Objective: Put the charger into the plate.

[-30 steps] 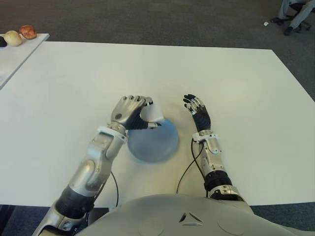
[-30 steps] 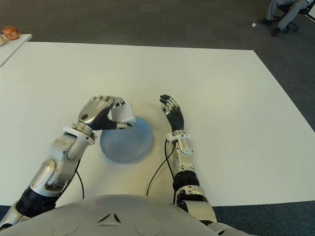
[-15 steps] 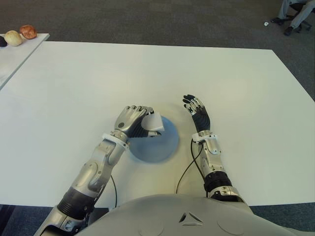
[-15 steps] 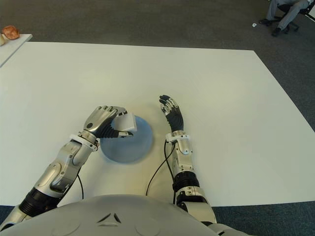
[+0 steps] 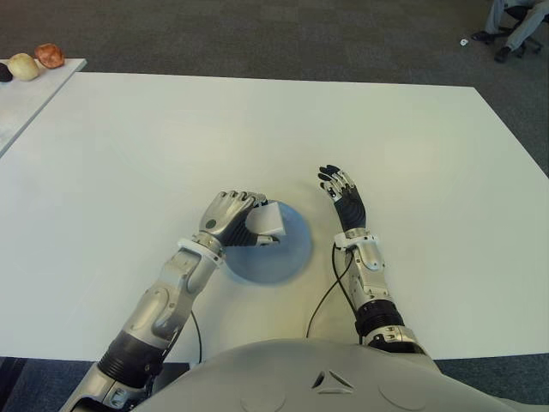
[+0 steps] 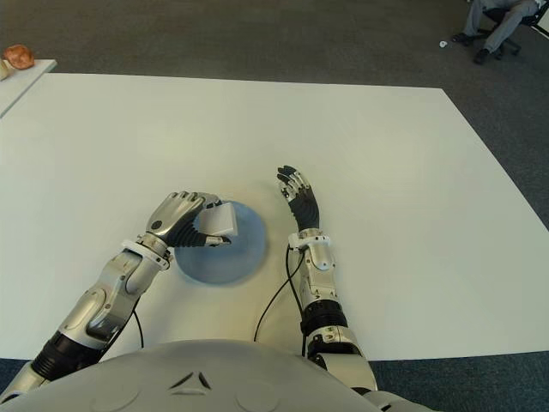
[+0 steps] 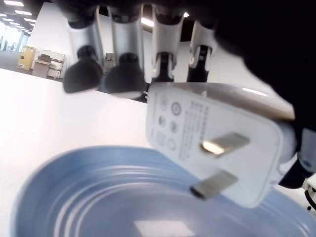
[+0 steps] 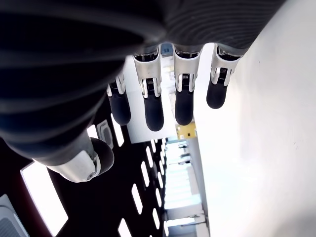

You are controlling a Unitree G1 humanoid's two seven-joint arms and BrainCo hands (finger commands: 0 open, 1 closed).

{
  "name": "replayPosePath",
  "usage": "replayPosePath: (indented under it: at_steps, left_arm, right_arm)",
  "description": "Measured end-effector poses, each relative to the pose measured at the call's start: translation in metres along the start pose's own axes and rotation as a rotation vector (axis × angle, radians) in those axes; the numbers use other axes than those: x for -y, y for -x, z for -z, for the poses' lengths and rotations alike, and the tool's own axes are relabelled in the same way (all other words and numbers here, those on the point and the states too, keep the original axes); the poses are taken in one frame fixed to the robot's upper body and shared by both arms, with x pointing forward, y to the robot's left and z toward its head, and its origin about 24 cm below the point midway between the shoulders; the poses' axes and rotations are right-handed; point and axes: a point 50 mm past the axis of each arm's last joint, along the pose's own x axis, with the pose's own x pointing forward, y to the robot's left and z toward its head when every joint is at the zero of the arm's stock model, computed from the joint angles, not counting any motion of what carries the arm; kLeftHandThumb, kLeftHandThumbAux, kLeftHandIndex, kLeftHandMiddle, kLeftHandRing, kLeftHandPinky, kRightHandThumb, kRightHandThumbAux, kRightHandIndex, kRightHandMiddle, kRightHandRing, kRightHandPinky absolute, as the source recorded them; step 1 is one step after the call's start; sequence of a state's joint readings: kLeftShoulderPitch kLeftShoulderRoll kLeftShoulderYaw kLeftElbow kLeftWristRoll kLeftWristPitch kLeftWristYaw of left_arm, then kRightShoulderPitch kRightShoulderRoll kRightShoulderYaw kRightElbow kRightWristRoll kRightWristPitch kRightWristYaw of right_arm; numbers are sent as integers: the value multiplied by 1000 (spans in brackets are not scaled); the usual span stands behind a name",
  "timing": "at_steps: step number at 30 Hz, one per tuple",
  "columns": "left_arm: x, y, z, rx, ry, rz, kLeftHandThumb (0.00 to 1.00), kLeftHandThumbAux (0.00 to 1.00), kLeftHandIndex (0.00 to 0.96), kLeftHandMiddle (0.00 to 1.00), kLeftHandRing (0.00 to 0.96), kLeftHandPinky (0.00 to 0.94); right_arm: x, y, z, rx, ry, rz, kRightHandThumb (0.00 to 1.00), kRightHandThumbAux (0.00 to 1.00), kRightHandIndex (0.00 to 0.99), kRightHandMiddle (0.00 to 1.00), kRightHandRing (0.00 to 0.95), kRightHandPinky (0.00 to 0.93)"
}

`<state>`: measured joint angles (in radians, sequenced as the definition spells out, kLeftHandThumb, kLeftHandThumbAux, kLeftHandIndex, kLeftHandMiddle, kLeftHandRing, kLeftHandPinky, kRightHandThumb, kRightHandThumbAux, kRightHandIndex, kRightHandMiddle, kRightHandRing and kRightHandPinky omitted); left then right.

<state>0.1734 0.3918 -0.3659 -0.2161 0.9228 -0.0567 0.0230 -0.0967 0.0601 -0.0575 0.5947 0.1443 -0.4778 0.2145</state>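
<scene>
A white charger [image 5: 266, 221] with two metal prongs [image 7: 217, 163] sits in my left hand [image 5: 238, 221], whose fingers are curled around it. The hand holds it just above the far part of the blue plate [image 5: 279, 257], prongs facing the plate's ridged floor [image 7: 98, 197]. My right hand [image 5: 341, 190] shows to the right of the plate, fingers straight and spread with nothing in them [image 8: 163, 98].
The plate stands on a wide white table [image 5: 257, 129]. A second table [image 5: 26, 86] at the far left carries a few small rounded objects [image 5: 36, 60]. A seated person's legs [image 5: 515, 21] show at the top right, on dark carpet.
My left hand has come down and slightly nearer with the charger, now lower over the plate. The right hand has stayed put.
</scene>
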Motion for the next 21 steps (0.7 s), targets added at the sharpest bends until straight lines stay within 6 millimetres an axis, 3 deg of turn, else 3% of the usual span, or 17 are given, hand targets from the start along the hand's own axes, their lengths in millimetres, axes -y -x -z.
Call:
replayPosePath:
  at_steps: [3, 5, 6, 8, 9, 10, 12, 18, 21]
  left_arm:
    - [1, 2, 0, -1, 9, 5, 852, 663, 409, 553, 811, 785]
    - [2, 2, 0, 3, 16, 6, 841, 665, 419, 509, 641, 605]
    - [2, 2, 0, 9, 18, 7, 839, 665, 421, 503, 617, 579]
    - [1, 3, -1, 24, 17, 10, 591, 545, 253, 320, 372, 371]
    - [1, 3, -1, 31, 15, 13, 550, 526, 225, 284, 328, 334]
    - [0, 4, 0, 37, 11, 17, 457, 462, 143, 182, 210, 213]
    - [-5, 6, 0, 55, -10, 55, 355, 382, 58, 74, 85, 87]
    - [-33, 14, 0, 93, -83, 106, 271, 265, 6, 7, 9, 9]
    - [-38, 14, -2, 100, -90, 106, 261, 239, 2, 3, 3, 3]
  right_arm:
    - [0, 0, 0, 0, 0, 1, 7, 606, 189, 232, 173, 148]
    - [0, 0, 0, 0, 0, 1, 8, 606, 187, 233, 173, 145]
    - [0, 0, 0, -1, 0, 1, 8, 605, 187, 233, 173, 145]
    - [0, 0, 0, -1, 0, 0, 8, 603, 185, 232, 172, 140]
    - [0, 0, 0, -1, 0, 0, 8, 603, 184, 232, 172, 139]
    - [0, 0, 0, -1, 0, 0, 8, 602, 182, 230, 170, 137]
    - [0, 0, 0, -1, 0, -2, 8, 602, 179, 228, 169, 135]
    - [0, 0, 1, -2, -2, -6, 15, 615, 174, 228, 171, 139]
    - [0, 0, 1, -4, -2, -6, 17, 617, 174, 230, 173, 139]
